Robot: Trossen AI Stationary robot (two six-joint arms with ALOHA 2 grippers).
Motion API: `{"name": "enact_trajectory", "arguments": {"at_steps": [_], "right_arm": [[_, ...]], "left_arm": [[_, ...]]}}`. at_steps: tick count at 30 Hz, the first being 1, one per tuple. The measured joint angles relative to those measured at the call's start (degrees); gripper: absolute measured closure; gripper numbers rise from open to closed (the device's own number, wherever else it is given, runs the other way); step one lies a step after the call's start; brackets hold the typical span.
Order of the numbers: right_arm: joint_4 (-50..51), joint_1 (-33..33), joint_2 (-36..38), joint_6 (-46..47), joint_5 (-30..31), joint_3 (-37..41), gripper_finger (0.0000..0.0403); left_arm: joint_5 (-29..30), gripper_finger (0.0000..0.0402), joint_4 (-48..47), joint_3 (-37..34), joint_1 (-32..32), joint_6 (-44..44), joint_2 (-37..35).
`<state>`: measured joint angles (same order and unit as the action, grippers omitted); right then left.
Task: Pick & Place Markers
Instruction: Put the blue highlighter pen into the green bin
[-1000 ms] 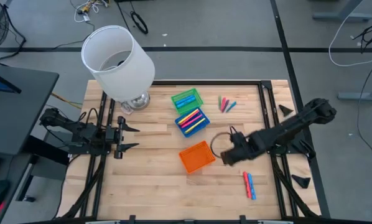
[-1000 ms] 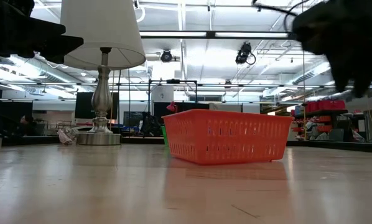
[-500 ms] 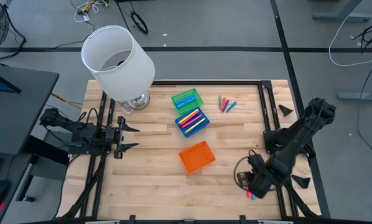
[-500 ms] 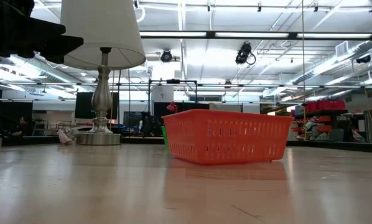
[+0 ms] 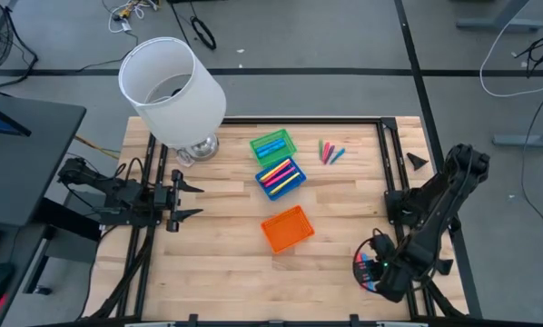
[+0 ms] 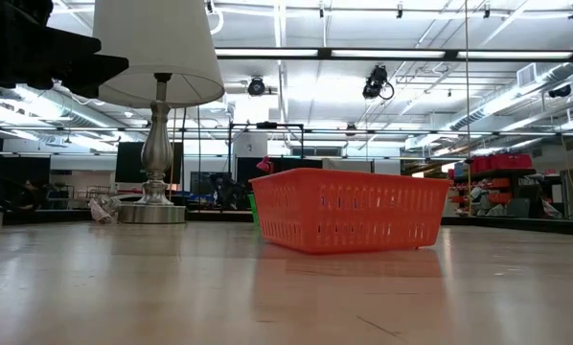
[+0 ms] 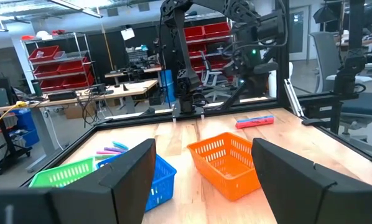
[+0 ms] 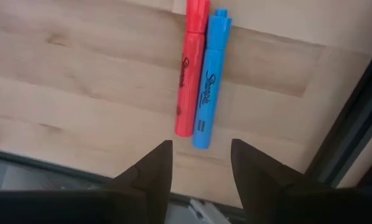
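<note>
A red marker [image 8: 190, 68] and a blue marker [image 8: 210, 84] lie flat, side by side and touching, on the wooden table near its near right corner. My right gripper [image 8: 198, 167] hangs above them, pointing down and open, with nothing between its fingers; in the high view, my right gripper [image 5: 373, 271] hides most of both. Several more markers [image 5: 330, 152] lie loose at the far right. Others fill the green tray [image 5: 271, 143] and the blue tray [image 5: 281, 176]. My left gripper [image 5: 176, 202] waits open at the table's left edge.
An orange tray [image 5: 287, 228] stands mid-table, left of my right gripper. A lamp with a white shade [image 5: 172, 86] stands on its metal foot at the far left. The black frame rail [image 5: 408, 272] runs along the right edge, close to the two markers.
My right gripper has swung from beside the orange tray toward the table's near right corner, rolling about its own axis as it went. It now hangs over the red and blue markers, still open. It has left the low view.
</note>
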<state>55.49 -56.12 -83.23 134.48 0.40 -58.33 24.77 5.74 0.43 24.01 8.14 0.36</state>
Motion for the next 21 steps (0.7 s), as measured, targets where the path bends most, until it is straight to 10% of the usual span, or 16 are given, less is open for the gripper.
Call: {"name": "enact_trajectory", "arguments": {"at_steps": [21], "right_arm": [[0.8, 0.6, -11.0, -3.6, 0.0, 0.0, 0.024]], "left_arm": [[0.0, 0.0129, 0.0, 0.0, 0.0, 0.0, 0.0]]}}
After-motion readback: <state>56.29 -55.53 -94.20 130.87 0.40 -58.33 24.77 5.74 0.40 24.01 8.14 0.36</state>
